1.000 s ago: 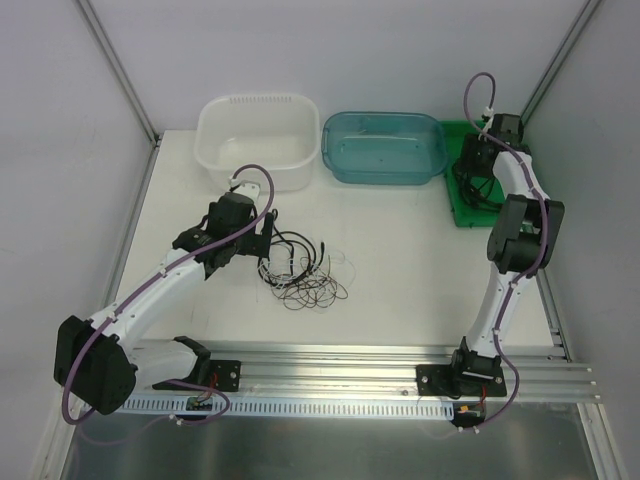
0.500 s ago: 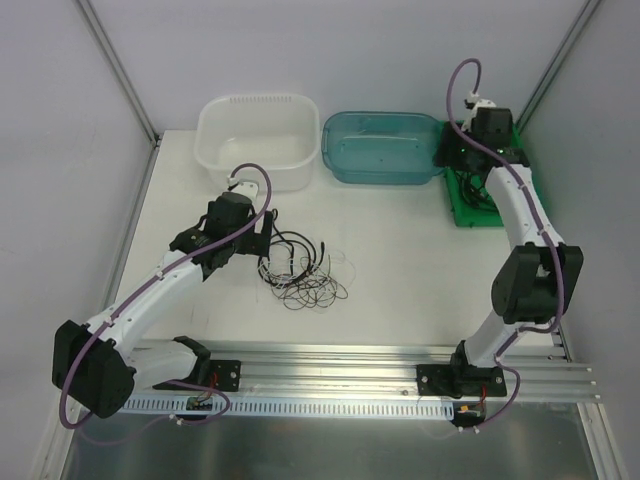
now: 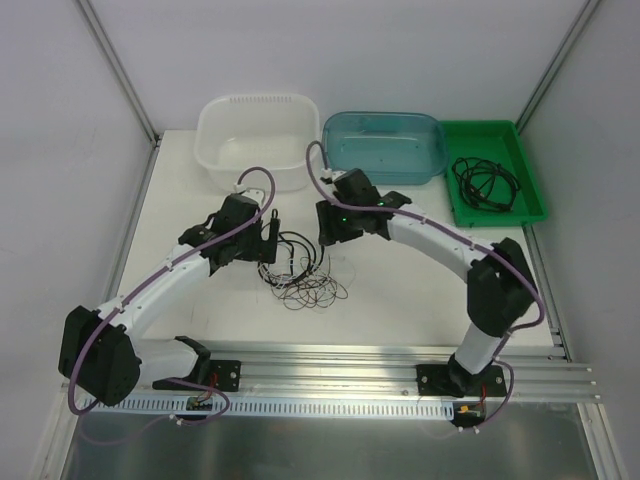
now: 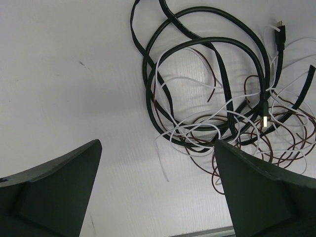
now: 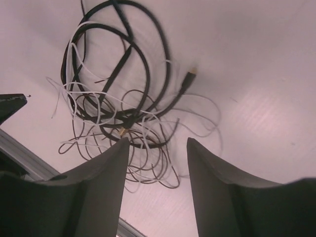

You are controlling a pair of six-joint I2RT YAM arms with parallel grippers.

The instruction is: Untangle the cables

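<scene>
The left end effector (image 4: 157,148), wide open, and the right end effector (image 5: 158,143), half open, hover empty over the cables (image 3: 303,272); pinching several apparently crossed ones together could tighten the tangle.

Both fingers (image 4: 266,197) of the left gripper (image 4: 158,145) were cut off by the bottom edge. The cables (image 4: 217,98) ran out of frame above and beyond its right finger. Past the right gripper (image 5: 158,143) the tangle looked blurred, and some loops vanished behind one finger (image 5: 94,192). From overhead, the thin strands were too fine to separate.

Two arms (image 3: 160,280) (image 3: 440,235), two tubs (image 3: 225,170) (image 3: 385,170) — white, teal — one green tray (image 3: 522,165), two cable bundles (image 3: 300,275) (image 3: 485,180).
</scene>
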